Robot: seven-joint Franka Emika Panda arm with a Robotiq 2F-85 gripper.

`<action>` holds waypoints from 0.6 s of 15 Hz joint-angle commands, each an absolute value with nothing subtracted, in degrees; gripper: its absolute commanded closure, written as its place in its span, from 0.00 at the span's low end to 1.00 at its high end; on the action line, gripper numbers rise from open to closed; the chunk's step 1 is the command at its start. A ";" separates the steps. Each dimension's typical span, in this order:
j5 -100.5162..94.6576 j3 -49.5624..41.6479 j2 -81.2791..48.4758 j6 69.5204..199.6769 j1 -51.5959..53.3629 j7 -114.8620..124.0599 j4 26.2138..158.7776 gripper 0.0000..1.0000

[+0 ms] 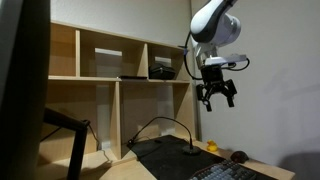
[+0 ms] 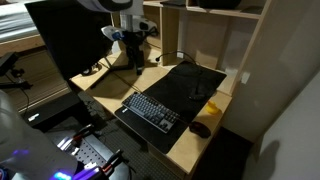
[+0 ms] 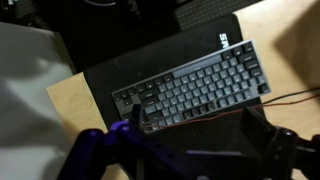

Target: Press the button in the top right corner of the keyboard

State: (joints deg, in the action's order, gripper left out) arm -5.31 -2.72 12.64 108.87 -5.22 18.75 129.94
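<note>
The black keyboard (image 3: 195, 85) lies on a black desk mat (image 3: 120, 60) on the wooden desk. It also shows in both exterior views (image 2: 152, 110) (image 1: 225, 172). My gripper (image 1: 216, 95) hangs high above the desk, well clear of the keyboard, with its fingers spread and nothing between them. In the wrist view the two dark fingers frame the bottom edge, and the gripper (image 3: 195, 140) looks down on the keyboard from far above. In an exterior view the gripper (image 2: 133, 45) sits above the far end of the desk.
A wooden shelf unit (image 1: 120, 70) stands behind the desk. A dark mouse (image 2: 200, 129) and a small yellow object (image 1: 211, 147) lie beside the mat. A large black monitor (image 2: 75, 35) stands at one side. A thin cable (image 3: 290, 97) runs past the keyboard.
</note>
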 commanded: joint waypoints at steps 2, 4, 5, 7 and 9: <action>-2.93 -7.81 -2.82 116.21 -9.81 23.30 120.85 0.00; -4.25 -7.92 1.19 116.05 -9.01 21.88 124.73 0.00; -3.88 -8.54 -1.03 116.30 -9.37 21.91 123.14 0.00; -3.67 -8.77 -2.98 116.33 -9.33 22.31 121.44 0.00; -3.14 -8.68 -5.11 116.89 -9.14 24.42 120.35 0.00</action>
State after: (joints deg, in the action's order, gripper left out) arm -3.73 -8.17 -3.03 116.49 -9.50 22.84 121.28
